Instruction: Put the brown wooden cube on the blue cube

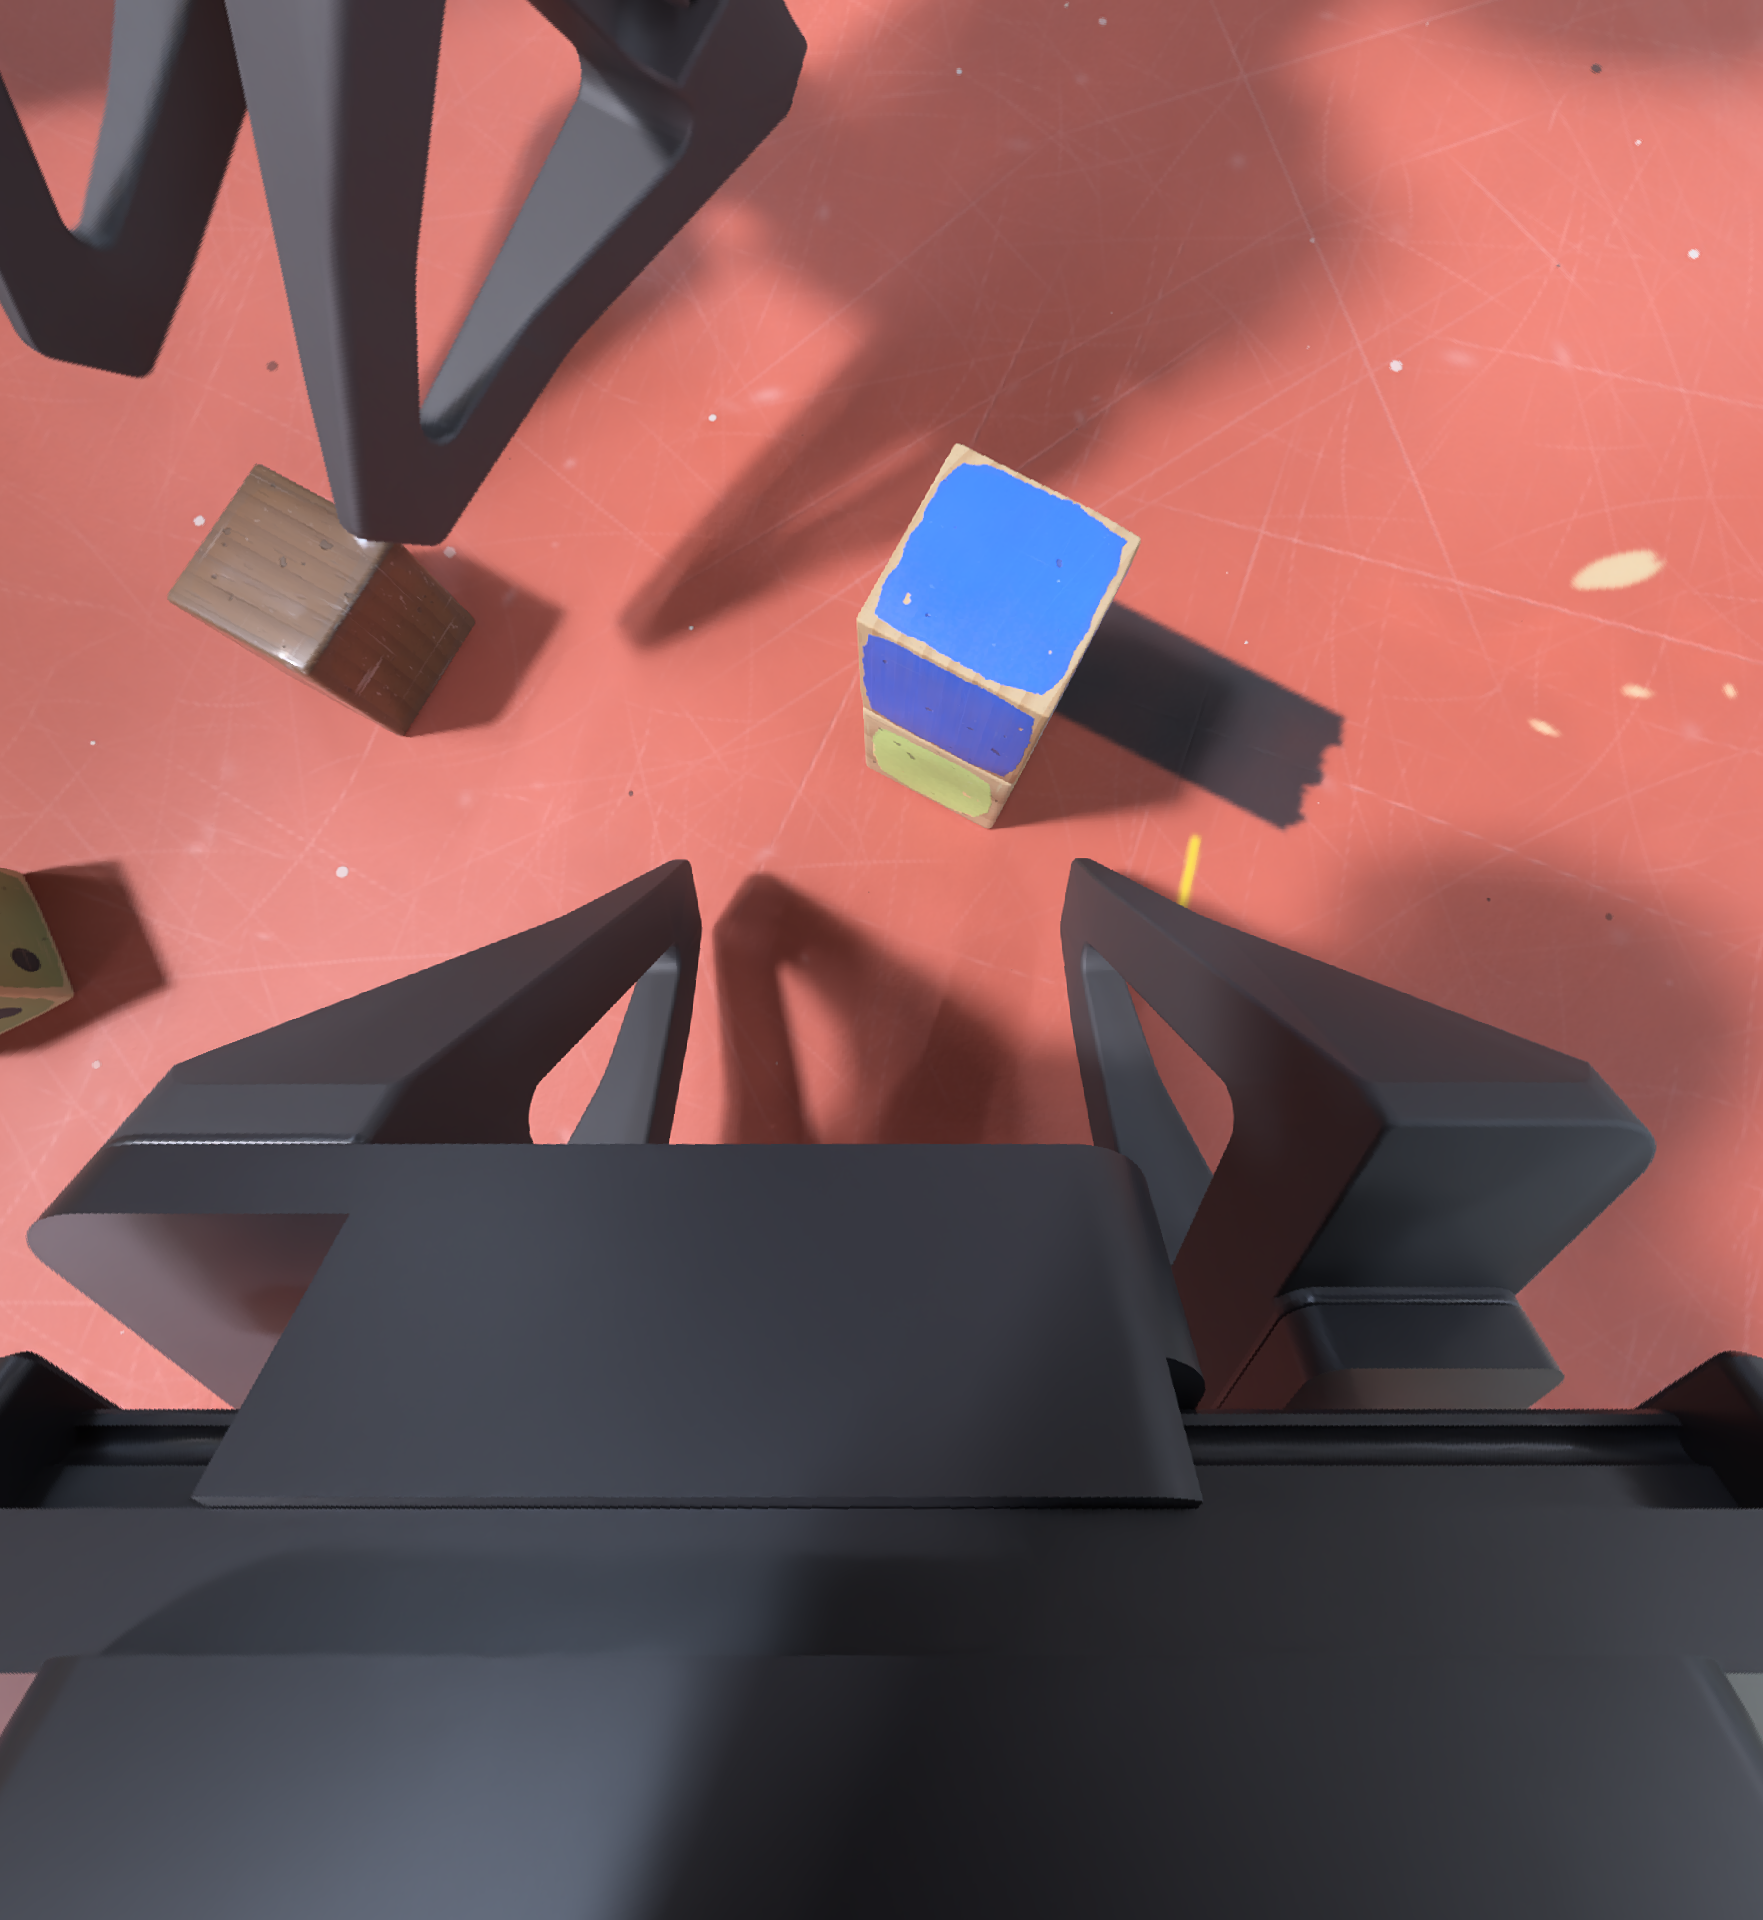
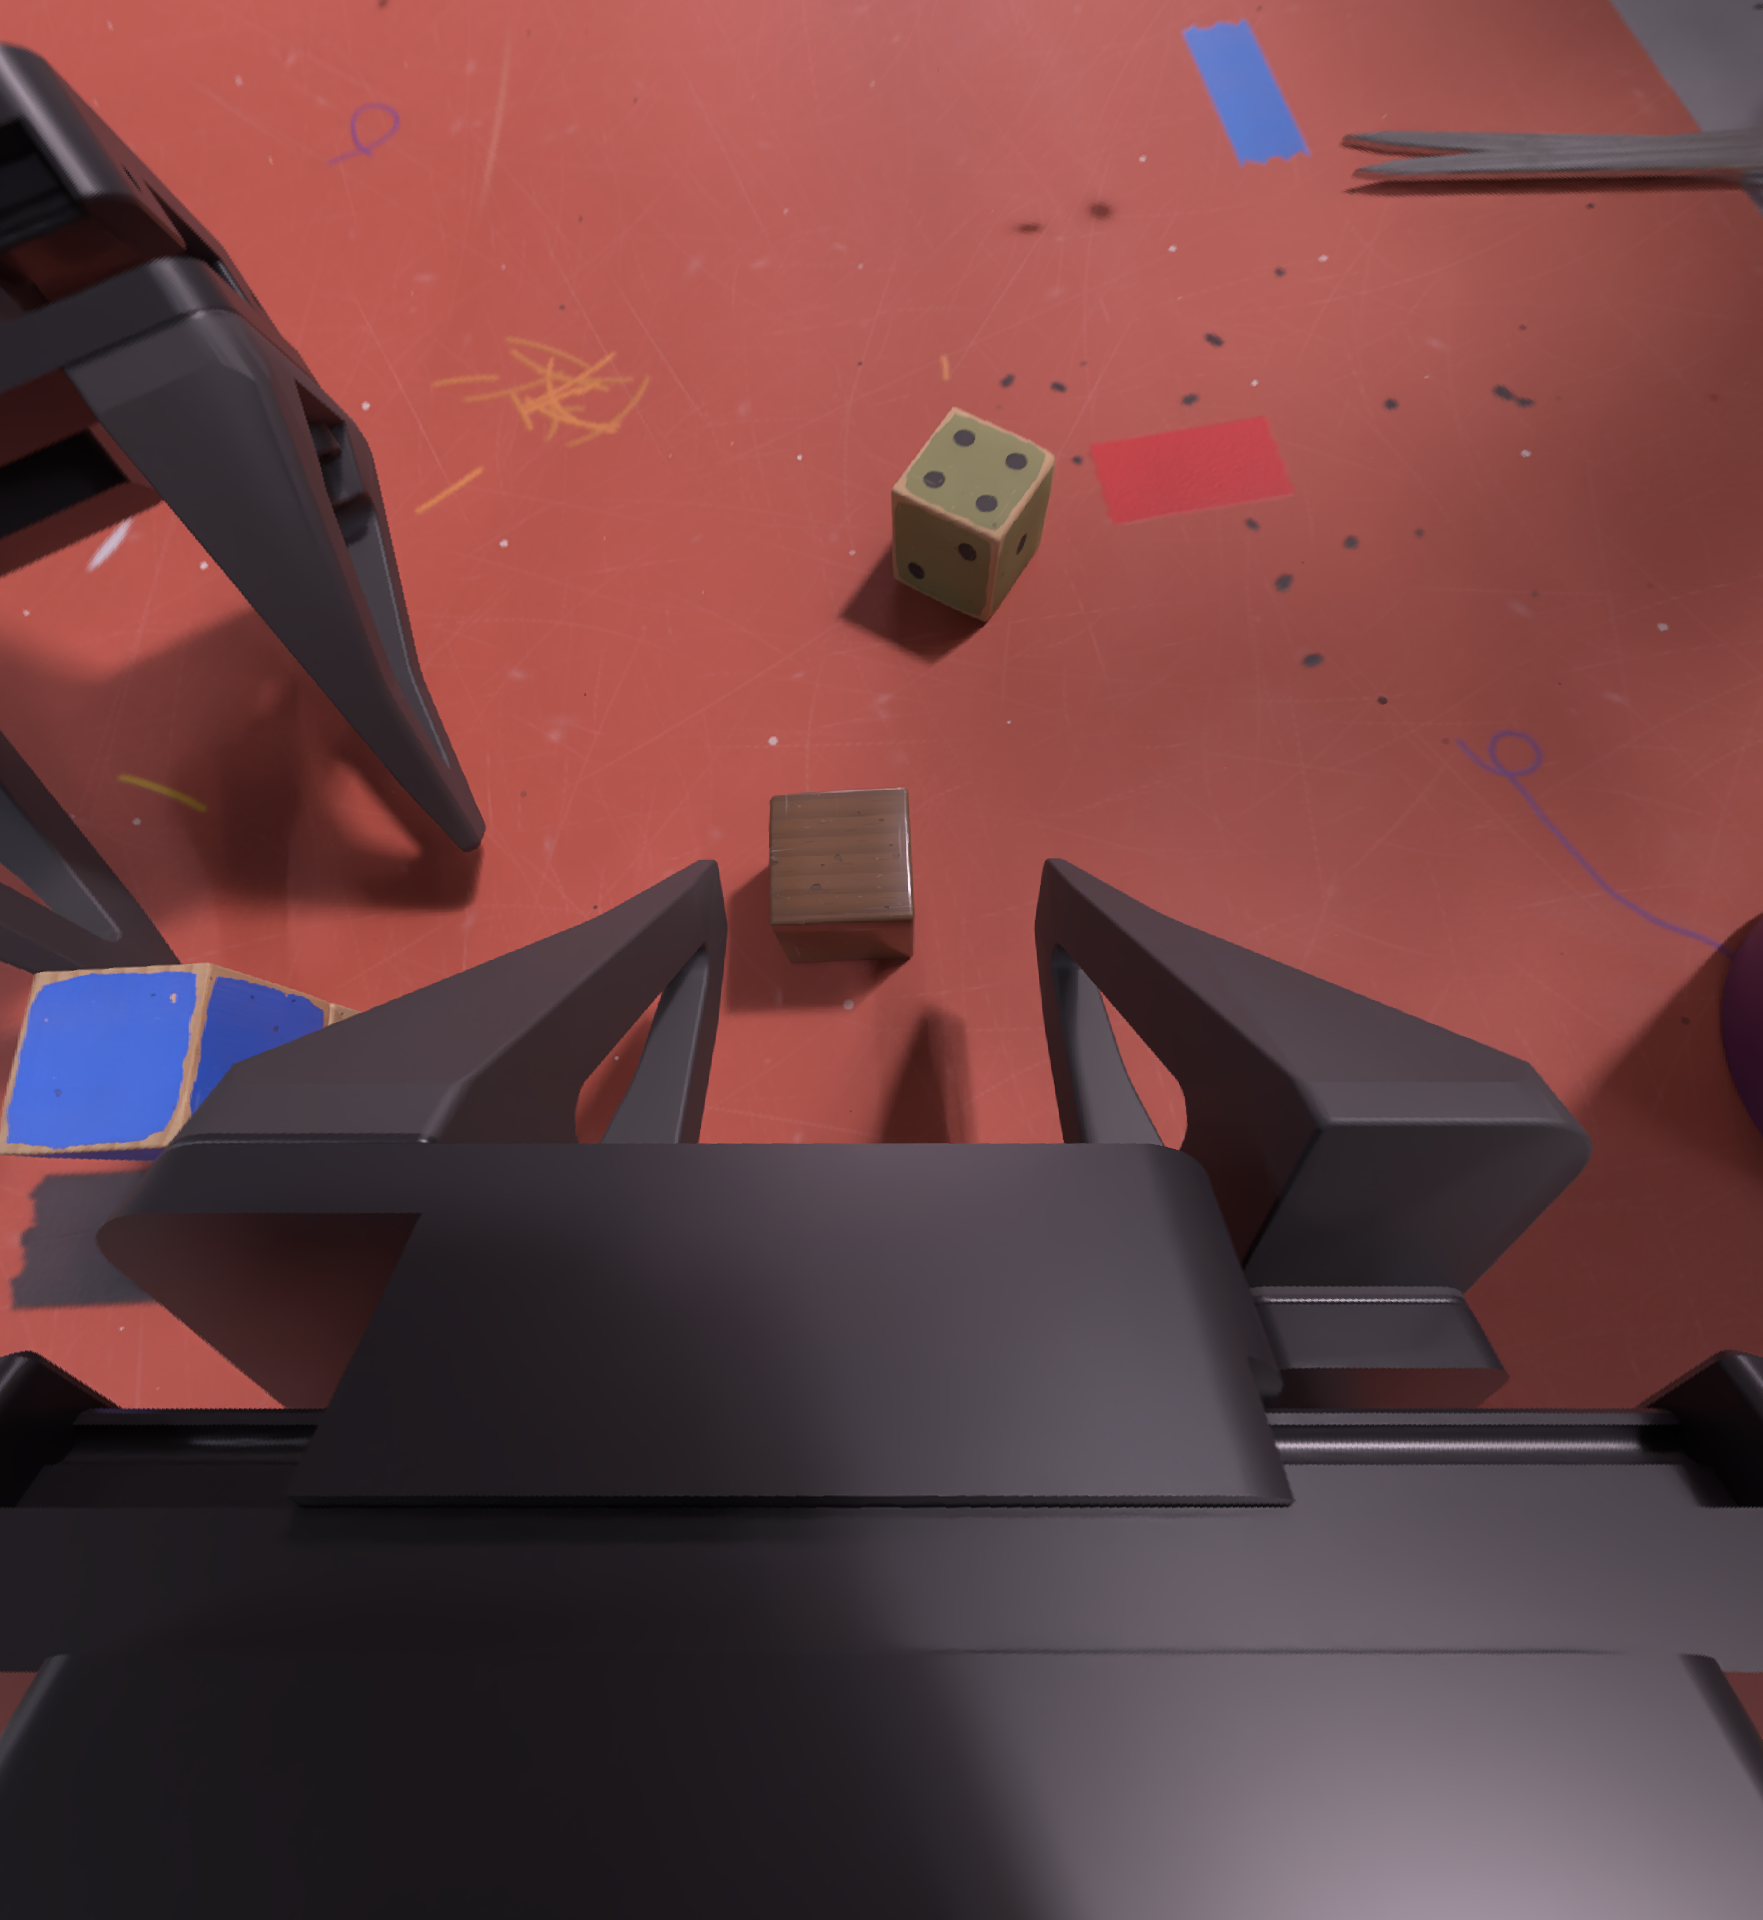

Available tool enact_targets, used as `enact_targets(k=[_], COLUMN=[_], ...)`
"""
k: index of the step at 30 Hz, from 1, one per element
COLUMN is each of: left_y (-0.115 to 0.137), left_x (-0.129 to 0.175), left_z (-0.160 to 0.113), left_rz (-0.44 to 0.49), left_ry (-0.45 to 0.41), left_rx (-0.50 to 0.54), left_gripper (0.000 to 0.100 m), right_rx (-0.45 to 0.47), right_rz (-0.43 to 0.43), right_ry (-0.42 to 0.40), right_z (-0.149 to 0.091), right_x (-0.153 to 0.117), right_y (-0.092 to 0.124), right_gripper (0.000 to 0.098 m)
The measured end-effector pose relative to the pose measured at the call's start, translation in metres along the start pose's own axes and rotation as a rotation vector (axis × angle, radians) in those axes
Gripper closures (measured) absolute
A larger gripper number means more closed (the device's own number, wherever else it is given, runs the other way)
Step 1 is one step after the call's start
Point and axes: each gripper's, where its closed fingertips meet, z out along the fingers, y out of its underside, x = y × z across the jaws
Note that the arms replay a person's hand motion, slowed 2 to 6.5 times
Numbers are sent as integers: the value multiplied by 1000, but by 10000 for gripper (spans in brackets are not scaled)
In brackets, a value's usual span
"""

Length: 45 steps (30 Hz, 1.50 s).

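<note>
**Brown cube on the bench, both pairs of fingers spread**

The brown wooden cube sits on the red bench, just ahead of the gap between the right gripper's spread fingers, which hold nothing. The blue cube stands apart on a green-faced block. The left gripper hangs just short of that stack, fingers spread and empty. Beyond the brown cube lies an olive die; farther off are scissors, blue tape and a red patch.
</note>
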Motion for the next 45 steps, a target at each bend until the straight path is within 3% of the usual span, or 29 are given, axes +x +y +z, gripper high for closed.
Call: enact_targets(k=[9,13,19,30,39,45], left_y=[0,0,0,0,-1,-1], left_x=[0,0,0,0,0,0], left_z=[0,0,0,0,0,0], left_rz=[0,0,1,1,2,3], left_ry=[0,-1,-1,-1,-3,-4], left_rx=[0,0,0,1,1,1], left_gripper=[407,407,407,407,410,414], right_rx=[-82,-83,-28,102,132,143], right_rz=[-64,-88,-96,11,117,127], right_ry=[15,26,31,-3,14,13], right_z=[9,11,8,-18,-43,-57], right_x=[-4,-6,-11,-26,-28,-39], right_y=[9,10,3,-4,5,2], right_gripper=[555,733,729,729,729,729])
